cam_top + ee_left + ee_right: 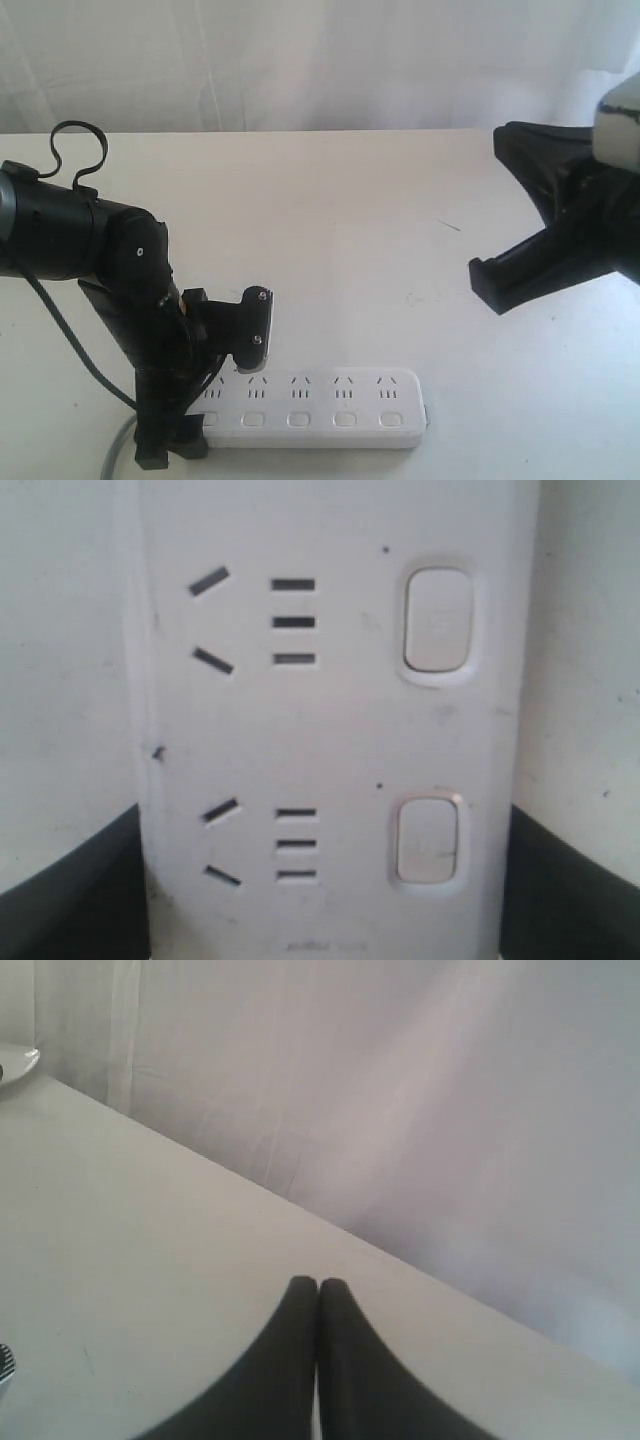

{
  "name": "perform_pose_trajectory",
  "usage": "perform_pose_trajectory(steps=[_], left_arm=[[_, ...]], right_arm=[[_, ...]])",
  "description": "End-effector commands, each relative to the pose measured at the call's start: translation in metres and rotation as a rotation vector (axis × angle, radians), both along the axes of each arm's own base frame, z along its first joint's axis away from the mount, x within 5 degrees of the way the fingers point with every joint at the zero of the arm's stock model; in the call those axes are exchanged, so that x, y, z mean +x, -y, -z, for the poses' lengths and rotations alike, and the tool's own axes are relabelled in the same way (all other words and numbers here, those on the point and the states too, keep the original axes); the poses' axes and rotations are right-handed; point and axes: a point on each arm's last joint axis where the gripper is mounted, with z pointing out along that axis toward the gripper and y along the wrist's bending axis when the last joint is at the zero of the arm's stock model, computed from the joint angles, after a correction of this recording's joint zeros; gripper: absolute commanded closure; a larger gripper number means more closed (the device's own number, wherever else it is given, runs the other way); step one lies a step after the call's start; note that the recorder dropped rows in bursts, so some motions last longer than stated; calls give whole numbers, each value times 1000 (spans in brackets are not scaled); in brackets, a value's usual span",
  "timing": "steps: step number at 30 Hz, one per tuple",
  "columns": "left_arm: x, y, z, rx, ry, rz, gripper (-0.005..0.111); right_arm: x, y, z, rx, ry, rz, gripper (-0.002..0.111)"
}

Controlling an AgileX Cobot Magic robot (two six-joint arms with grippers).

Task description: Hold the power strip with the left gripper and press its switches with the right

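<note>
Straddling the cord end of the power strip (pixel 330 405), the left claw (pixel 178 428) has it pinched across its width. In the left wrist view its two black fingers (pixel 60 900) lie against the strip's two long edges, one on each side, with the white bar running straight out between them. The strip lies flat on the white table (pixel 350 230), sockets facing up. Just ahead of the fingers sit two socket groups, each with its own slots, and beside each group is one of the switches (pixel 298 419), a rounded white button near the strip's edge. A grey cord (pixel 118 445) leaves the strip behind the left claw and runs off past the arm. From the claw the bar stretches away with all five buttons in one row along its near edge, uncovered. A looping black cable (pixel 75 150) arches over the left arm.

Well apart from the strip, beyond its free end and farther back over the table, is the right claw (pixel 490 280). Its two black fingers are pressed together tip to tip with nothing between them, pointing across bare tabletop. Behind everything hangs a white curtain (pixel 300 60).
</note>
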Motion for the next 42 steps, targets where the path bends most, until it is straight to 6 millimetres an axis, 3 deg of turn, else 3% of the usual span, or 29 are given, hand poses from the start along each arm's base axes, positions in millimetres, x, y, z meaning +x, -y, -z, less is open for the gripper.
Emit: perform_pose_trajectory(steps=[1,3,6,10,12,14,16,20,22,24,30,31,39,42], left_arm=[[-14,-5,18,54,-141,-4,25],[-13,-6,12,59,-123,-37,2],[-10,-5,-16,46,-92,-17,5],[-5,-1,-93,-68,83,-18,10],[-8,-3,-150,-171,255,-19,10],[-17,-8,-193,-248,388,-18,10],[-29,-15,-228,-310,493,-17,10],[-56,-34,-268,-364,659,-14,11],[-64,-40,-277,-383,701,-26,17],[-73,-45,-286,-400,739,-35,30],[-89,-59,-300,-395,827,-34,100],[-90,-61,-301,-382,836,-42,106],[-99,-84,-313,-448,870,-406,107],[-107,-89,-314,-472,885,-422,107]], right_arm=[[3,-4,5,-34,-18,-8,108],[4,-7,7,-43,-30,-7,108],[5,-8,8,-49,-34,-7,108],[5,-8,8,-49,-34,-7,108],[5,-8,8,-49,-34,-7,108],[5,-8,8,-49,-34,-7,108],[5,-8,8,-49,-34,-7,108],[5,-8,8,-47,-35,-7,108],[5,-8,8,-47,-35,-7,108],[5,-8,8,-47,-35,-7,108],[5,-8,8,-47,-35,-7,108],[5,-8,8,-47,-35,-7,108],[15,3,11,-41,-66,27,108],[21,14,10,-32,-70,82,108]])
